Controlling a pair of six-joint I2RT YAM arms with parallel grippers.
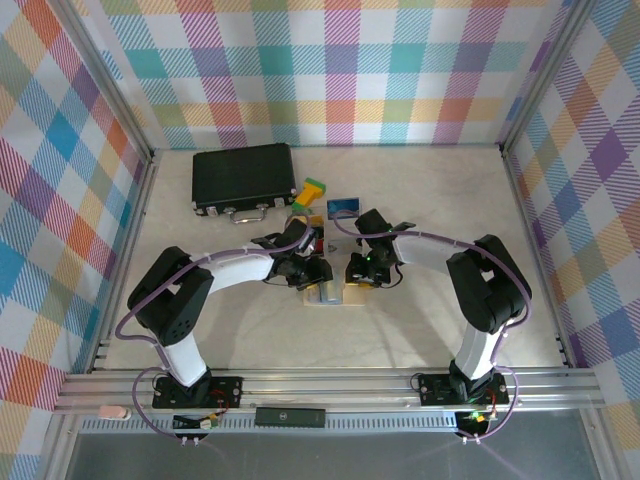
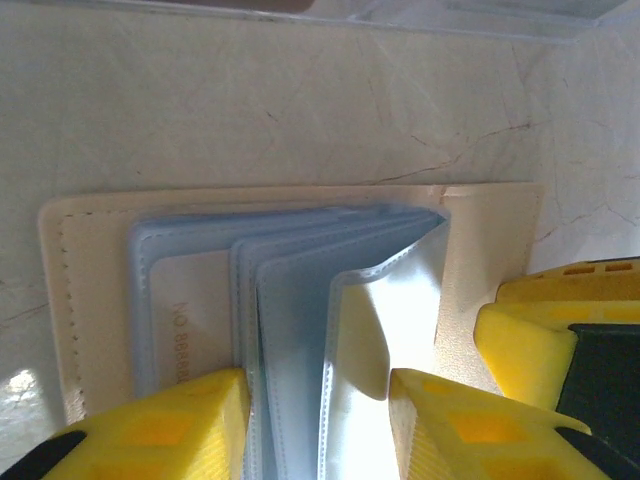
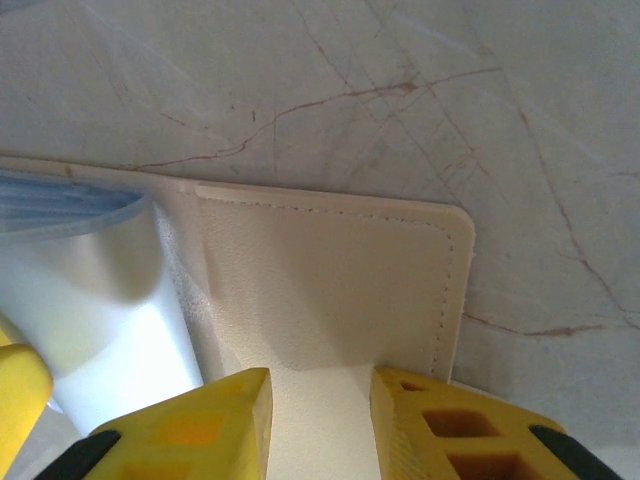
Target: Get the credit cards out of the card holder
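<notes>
1. Lying open, the card holder is seen in front of the black case and a bit to its right.
2. Its clear blue sleeves are between the open fingers of the left gripper.
3. Its cream cover is under the open fingers of the right gripper.
4. A blue card is seen to the right of the case, past the green and yellow blocks.

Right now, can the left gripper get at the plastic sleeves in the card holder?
Likely yes. The card holder lies open, and its sleeves stand between the fingers of the left gripper. The right gripper sits on the cover flap beside them, not in the way.
</notes>
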